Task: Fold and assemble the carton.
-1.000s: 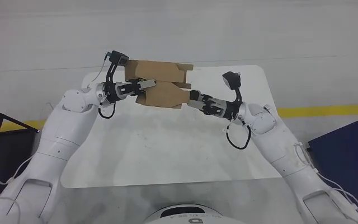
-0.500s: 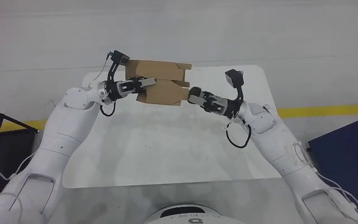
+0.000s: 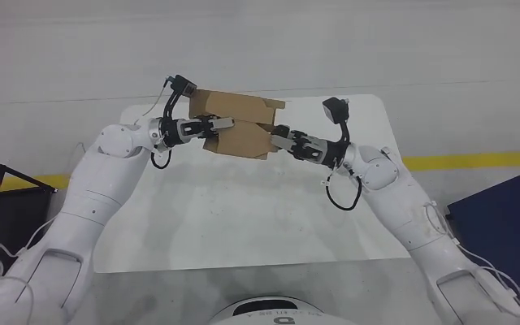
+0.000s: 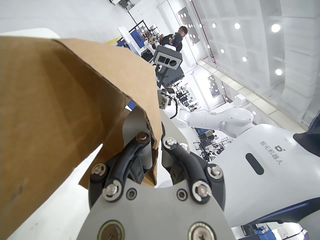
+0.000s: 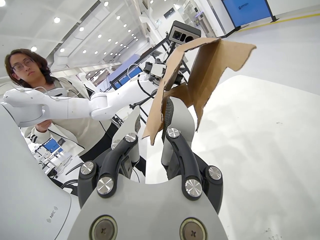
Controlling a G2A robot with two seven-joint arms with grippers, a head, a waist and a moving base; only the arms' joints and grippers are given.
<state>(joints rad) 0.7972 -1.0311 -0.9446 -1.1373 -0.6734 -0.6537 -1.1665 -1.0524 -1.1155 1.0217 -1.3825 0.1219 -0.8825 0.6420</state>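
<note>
Left gripper (image 3: 221, 124) is closed tight on one end and right gripper is still closing on the other end of the carton (image 3: 240, 123), which is held up over the far edge of the table (image 3: 244, 219). Its flaps are seen hanging open, so most of the folding is judged to be left.

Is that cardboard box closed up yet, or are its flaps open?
Open. The carton has flaps sticking out unfolded; the left gripper pinches an edge and the right gripper is still closing on another.

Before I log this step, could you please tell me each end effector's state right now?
Left end effector: closed on the carton.
Right end effector: at the carton; partly open and closing.
</note>
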